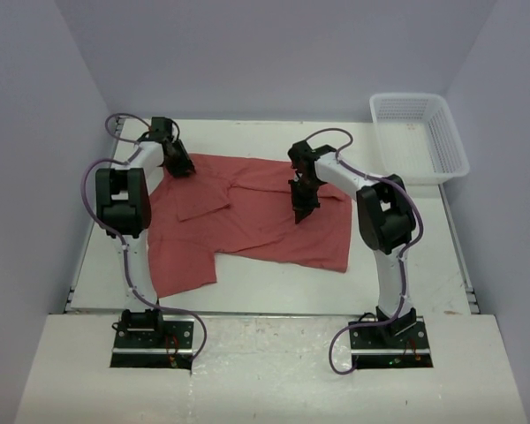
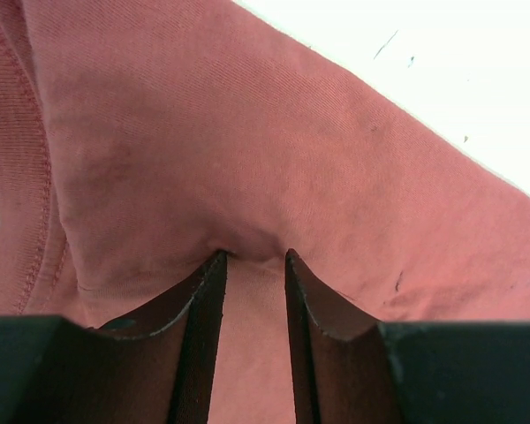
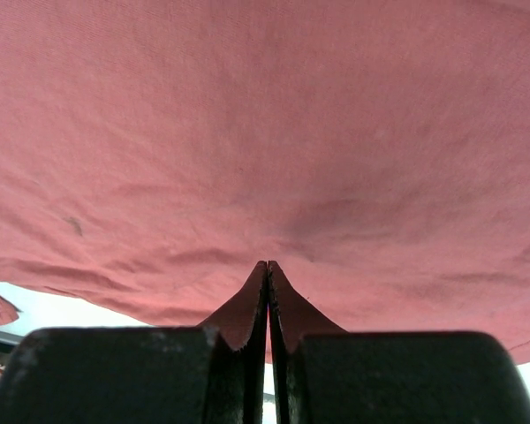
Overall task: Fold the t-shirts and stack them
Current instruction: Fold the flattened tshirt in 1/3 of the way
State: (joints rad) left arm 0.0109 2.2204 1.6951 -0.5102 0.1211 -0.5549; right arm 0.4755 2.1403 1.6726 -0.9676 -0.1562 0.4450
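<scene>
Evidently 1 t-shirt lies spread on the desk, left of the basket, its fold barely begun. Farthest from the basket, the left tool stands partly open astride a pucker at the shirt's edge, likely letting go of it. Nearer the basket, the right tool is shut above mid-shirt cloth, probably holding nothing.

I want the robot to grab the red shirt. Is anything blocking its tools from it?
No, nothing visible. The left tool has t-shirt cloth between its parted jaws at the far left corner. The right tool is shut with its tips above the cloth mid-shirt, seemingly holding nothing.
</scene>
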